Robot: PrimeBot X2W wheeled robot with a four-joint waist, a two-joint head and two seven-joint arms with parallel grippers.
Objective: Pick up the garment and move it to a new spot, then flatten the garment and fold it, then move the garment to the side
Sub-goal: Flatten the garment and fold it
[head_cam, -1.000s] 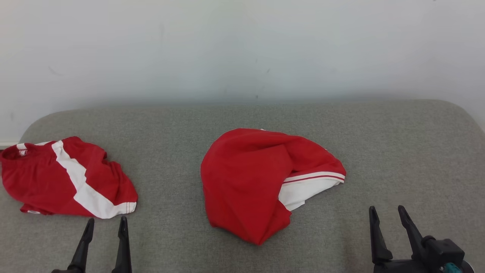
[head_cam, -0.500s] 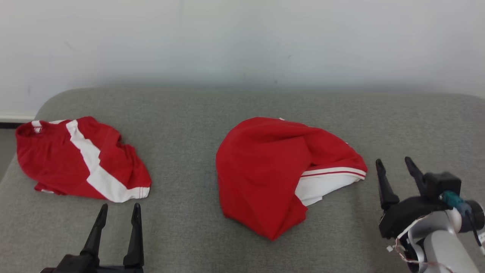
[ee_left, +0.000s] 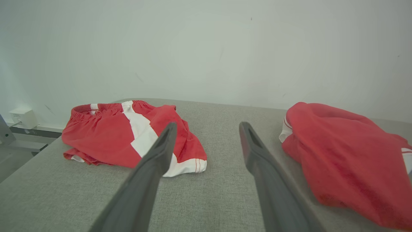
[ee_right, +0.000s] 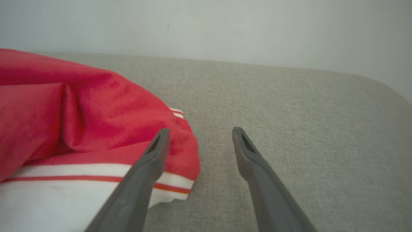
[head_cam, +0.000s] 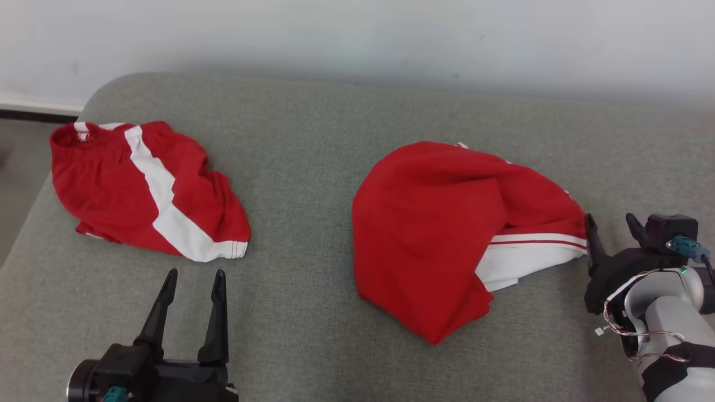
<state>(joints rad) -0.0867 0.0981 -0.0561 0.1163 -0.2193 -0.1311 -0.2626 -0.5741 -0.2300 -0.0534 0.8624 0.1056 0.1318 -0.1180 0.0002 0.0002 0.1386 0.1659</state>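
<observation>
The garment (head_cam: 435, 223) is a crumpled red piece with a white, red-striped hem, lying in a heap at the middle of the grey padded surface (head_cam: 301, 167). It also appears at the right of the left wrist view (ee_left: 341, 151) and at the left of the right wrist view (ee_right: 64, 112). My right gripper (head_cam: 609, 219) is open just beside the heap's right hem, its left fingertip at the edge of the cloth (ee_right: 201, 129). My left gripper (head_cam: 195, 273) stands open and empty at the lower left (ee_left: 209, 124), apart from the garment.
A second red garment with a broad white stripe (head_cam: 111, 178) lies at the far left of the surface (ee_left: 106, 135), just beyond my left gripper. A pale wall runs behind. The surface's left edge drops to the floor, with a small white box (ee_left: 21, 117) low on the wall beyond.
The head camera has tilted down and turned, shifting the whole picture. My right gripper has come forward from the front edge to the garment's right hem. Both garments lie as before.
</observation>
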